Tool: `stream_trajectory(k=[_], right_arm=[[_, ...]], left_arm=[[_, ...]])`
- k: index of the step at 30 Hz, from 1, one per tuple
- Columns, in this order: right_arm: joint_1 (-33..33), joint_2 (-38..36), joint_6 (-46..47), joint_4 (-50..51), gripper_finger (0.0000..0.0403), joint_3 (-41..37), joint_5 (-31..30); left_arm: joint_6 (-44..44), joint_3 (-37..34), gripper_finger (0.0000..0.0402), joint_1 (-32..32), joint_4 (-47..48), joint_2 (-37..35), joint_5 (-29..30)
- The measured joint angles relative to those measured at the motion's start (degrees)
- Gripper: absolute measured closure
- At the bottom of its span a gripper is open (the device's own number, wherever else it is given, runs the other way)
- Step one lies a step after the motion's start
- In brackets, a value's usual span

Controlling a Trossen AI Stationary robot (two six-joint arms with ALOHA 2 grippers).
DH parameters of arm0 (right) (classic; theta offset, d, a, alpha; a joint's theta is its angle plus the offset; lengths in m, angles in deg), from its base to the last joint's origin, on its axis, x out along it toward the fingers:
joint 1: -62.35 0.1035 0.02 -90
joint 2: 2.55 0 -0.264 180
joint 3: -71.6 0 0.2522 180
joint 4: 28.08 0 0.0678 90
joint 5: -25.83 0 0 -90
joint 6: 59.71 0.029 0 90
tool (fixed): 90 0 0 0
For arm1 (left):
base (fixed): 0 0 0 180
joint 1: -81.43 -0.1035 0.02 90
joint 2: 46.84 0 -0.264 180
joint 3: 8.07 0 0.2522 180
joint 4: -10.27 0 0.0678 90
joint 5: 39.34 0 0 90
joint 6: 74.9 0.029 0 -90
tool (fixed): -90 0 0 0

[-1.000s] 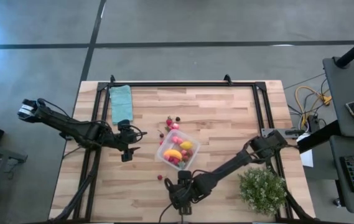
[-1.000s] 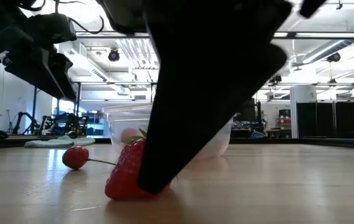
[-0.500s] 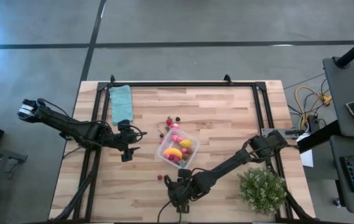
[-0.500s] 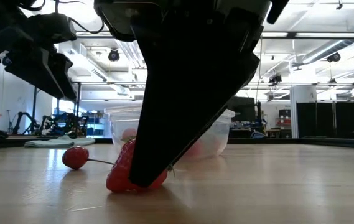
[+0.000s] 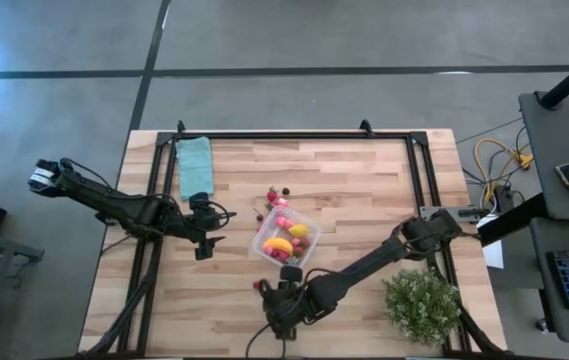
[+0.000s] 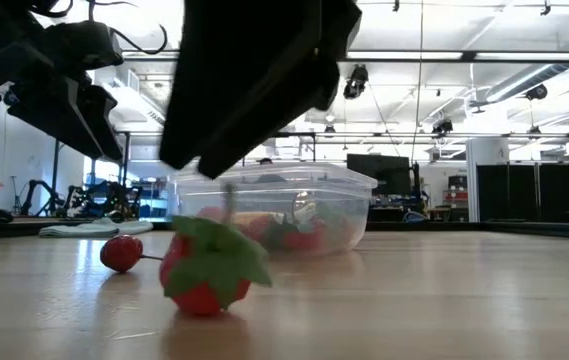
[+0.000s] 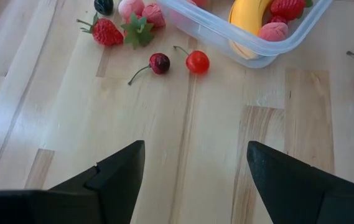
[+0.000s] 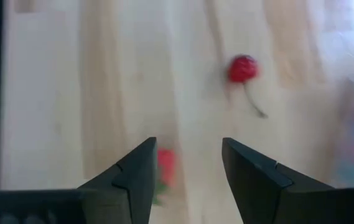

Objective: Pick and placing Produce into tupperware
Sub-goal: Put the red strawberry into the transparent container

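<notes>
R gripper [image 8: 186, 177]: fingers spread, nothing pinched, a strawberry [image 8: 164, 167] on the worktop just by one fingertip. Low view shows that strawberry [image 6: 207, 270] lying on the wood, green leaves facing the camera, with the dark gripper body above it and apart. A stemmed cherry [image 8: 244, 70] lies farther out from the fingers; in low view the cherry [image 6: 122, 253] sits beside the strawberry. In high view the R gripper [image 5: 276, 300] is near the front edge of the worktop [image 5: 364, 190], just front of the tupperware [image 5: 286, 239].

Tupperware holds a banana-like yellow piece [image 5: 278, 245] plus red and pink bits. More loose produce [image 5: 277, 198] sits just behind the tub, toward the teal cloth [image 5: 195, 165].

L gripper [image 5: 204, 240]: fingers spread, empty, off the wood, well apart from the tub on its left. Its wrist view takes in two cherries [image 7: 178, 62] and a strawberry near the tub wall [image 7: 223, 45].

Potted plant [image 5: 422, 305] at front right corner.
</notes>
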Motion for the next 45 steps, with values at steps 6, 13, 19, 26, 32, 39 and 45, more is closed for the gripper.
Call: stream_trajectory(k=[6, 13, 19, 26, 32, 39, 45], right_arm=[[-0.27, 0.00, 2.71, 1.81, 0.0229, 0.43, 4.69], [1.36, 0.00, 2.74, 0.66, 0.0204, -0.65, 5.05], [1.76, 0.02, 5.27, 0.12, 0.0148, -2.50, 4.99], [1.64, 0.24, 5.51, -2.66, 0.0100, -3.03, 4.83], [1.67, 3.02, 5.74, -3.32, 0.0097, -2.76, 5.42], [1.53, 3.56, 7.44, -3.00, 0.0106, -2.55, 4.98], [1.50, 3.56, 8.18, -2.90, 0.0114, -2.55, 4.36]], left_arm=[[0.03, 0.00, 0.0134, -0.02, 0.02, 0.00, 0.00], [0.04, 0.00, 0.0134, -0.02, 0.04, -0.02, 0.00], [0.04, 0.00, 0.0134, -0.02, 0.07, -0.02, 0.00], [0.05, 0.00, 0.0134, -0.02, 0.06, -0.02, 0.00], [0.04, 0.00, 0.0134, -0.02, 0.12, -0.02, 0.00], [0.04, -0.02, 0.0134, -0.02, 0.10, -0.02, -0.02], [0.04, -0.02, 0.0134, -0.02, 0.10, -0.02, -0.02]])
